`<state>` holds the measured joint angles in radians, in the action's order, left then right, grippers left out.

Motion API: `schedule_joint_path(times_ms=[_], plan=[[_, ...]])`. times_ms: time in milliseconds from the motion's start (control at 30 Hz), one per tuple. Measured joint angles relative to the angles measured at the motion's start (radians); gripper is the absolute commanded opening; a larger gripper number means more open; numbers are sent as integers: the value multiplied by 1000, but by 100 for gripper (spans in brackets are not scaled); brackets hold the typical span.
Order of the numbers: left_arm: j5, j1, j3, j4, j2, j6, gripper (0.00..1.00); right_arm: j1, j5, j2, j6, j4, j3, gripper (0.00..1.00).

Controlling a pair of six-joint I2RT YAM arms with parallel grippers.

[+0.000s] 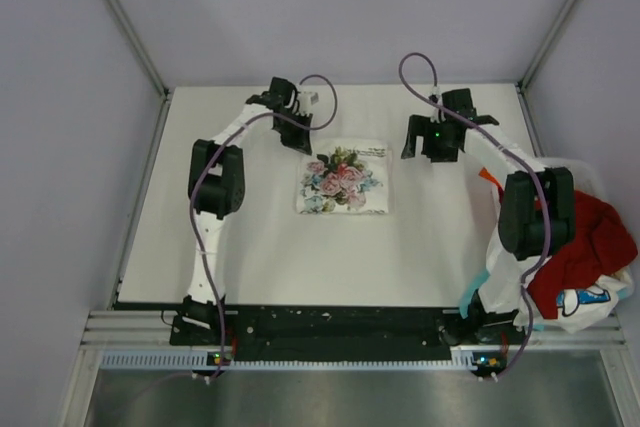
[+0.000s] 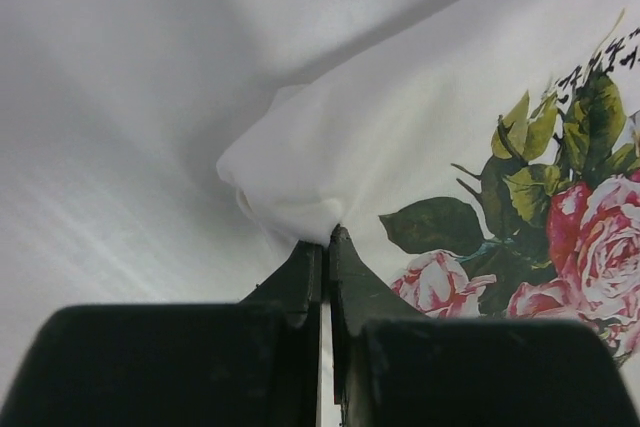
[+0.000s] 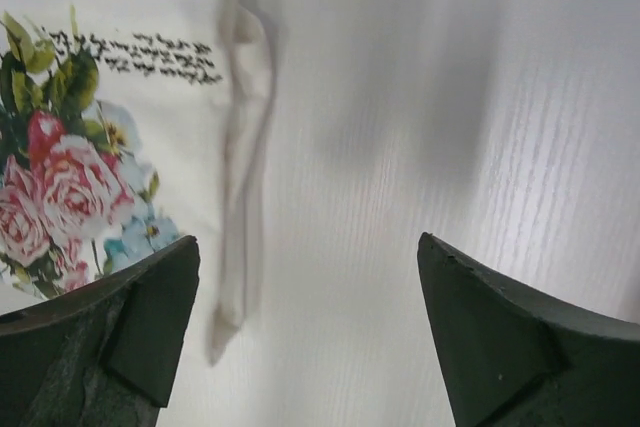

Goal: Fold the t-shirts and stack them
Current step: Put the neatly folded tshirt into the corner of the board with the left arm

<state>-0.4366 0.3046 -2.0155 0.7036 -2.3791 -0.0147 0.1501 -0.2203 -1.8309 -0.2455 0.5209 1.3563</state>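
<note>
Starting at the left gripper (image 2: 327,235), we find its jaws pressed together on the far left corner of the floral t-shirt (image 2: 400,137), with white cloth bunched at the tips. The right gripper (image 3: 310,282) is spread wide and grips nothing, poised just beside the shirt's right edge over the table (image 3: 500,97). The shirt lies folded square at mid-table; other t-shirts (image 1: 592,239) are heaped at the right edge.

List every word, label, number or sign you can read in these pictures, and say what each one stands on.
Two lines of dark script above the roses on the floral t-shirt: too blurred to read.
Blue graphic on the white shirt at the right: no letters can be made out.
Nothing else shows readable text.
</note>
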Motion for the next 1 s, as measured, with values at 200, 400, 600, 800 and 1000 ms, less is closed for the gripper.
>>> schedule_joint_path(times_ms=[200,400,600,800,1000], plan=[[140,-159,2,92,46,186,0,0,30,138,63,8,-39,99],[342,-332,3,136,69,369,0,0,67,154,116,42,-67,99],[599,-445,-36,128,51,517,0,0,89,154,146,56,-67,99],[818,-472,-81,-38,2,668,30,0,109,158,166,56,-67,99],[961,-470,-187,-204,-101,784,72,0,116,168,177,57,-68,99]])
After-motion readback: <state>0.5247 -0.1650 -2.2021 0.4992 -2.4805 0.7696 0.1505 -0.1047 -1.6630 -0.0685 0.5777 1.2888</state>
